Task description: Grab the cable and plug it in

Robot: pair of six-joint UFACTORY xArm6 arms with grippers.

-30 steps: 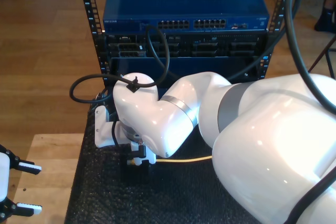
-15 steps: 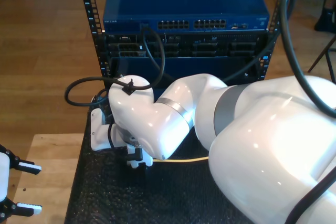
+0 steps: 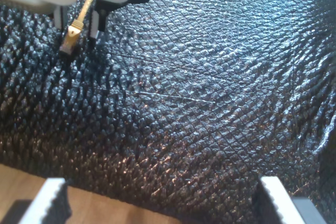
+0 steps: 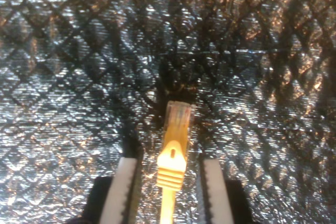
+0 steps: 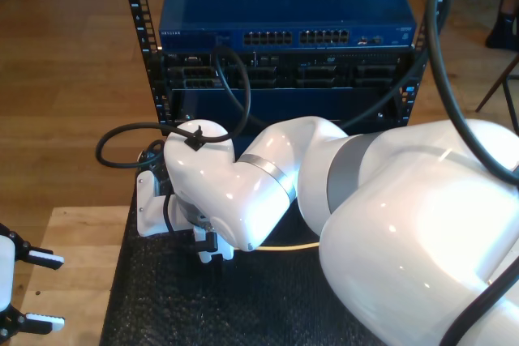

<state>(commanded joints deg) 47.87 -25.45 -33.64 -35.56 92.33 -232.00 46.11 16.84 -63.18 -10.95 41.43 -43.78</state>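
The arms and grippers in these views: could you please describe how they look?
The second arm is glossy white with rounded joints, a grey band and a silver ring, and thick black cables run along it. My second gripper has narrow white ridged fingers on a black base. My first gripper has pale, toothed fingers on black mounts.

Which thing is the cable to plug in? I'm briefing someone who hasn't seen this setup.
Start at the blue network switch in the rack, then drop to the black textured mat in front. The cable lies there between the fingers of my second gripper: thin, yellow, clear-plugged, unlike the thick black arm cables.
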